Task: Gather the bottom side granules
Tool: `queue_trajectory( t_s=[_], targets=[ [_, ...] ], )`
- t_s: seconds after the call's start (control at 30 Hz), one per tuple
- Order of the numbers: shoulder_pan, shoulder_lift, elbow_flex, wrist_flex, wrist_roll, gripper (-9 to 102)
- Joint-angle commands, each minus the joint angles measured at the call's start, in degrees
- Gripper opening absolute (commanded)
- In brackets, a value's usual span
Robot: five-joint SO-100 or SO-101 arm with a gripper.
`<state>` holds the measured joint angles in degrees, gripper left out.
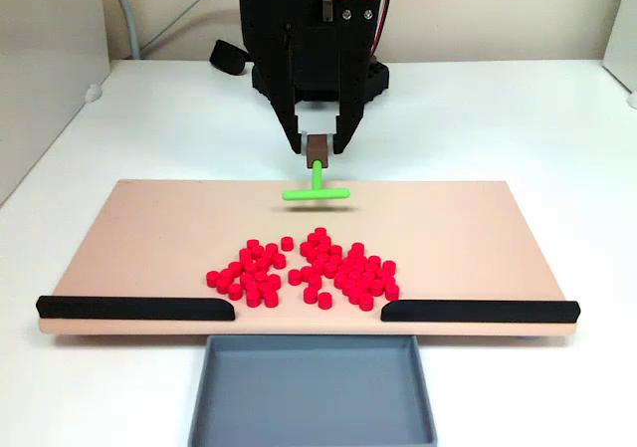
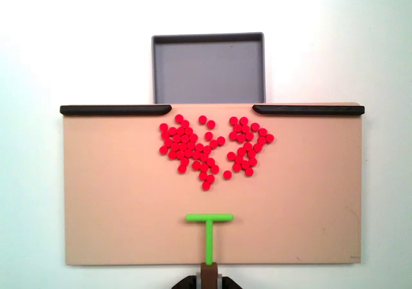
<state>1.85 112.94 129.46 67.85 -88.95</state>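
Jaws of the gripper (image 1: 319, 150) pinch the green T pusher (image 1: 317, 189) stem, bar well behind the granules (image 1: 304, 271); approach step, next needs fwd sweep twd tray (image 1: 311, 407).

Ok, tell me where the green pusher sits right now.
In both fixed views the green pusher is held by the gripper near the board's robot-side edge, its crossbar facing the granules without touching them.

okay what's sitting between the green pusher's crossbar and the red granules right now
Nothing: in a fixed view looking down, only bare board separates the green pusher from the granules.
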Motion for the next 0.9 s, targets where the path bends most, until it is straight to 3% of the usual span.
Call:
queue_trajectory(
  t_s=[0.0,0.87],
  targets=[
    [-0.4,-0.9,0.1,-1.1,0.4,0],
    [0.5,-8.5,-2.1,-5.8,-0.4,0]
  ],
)
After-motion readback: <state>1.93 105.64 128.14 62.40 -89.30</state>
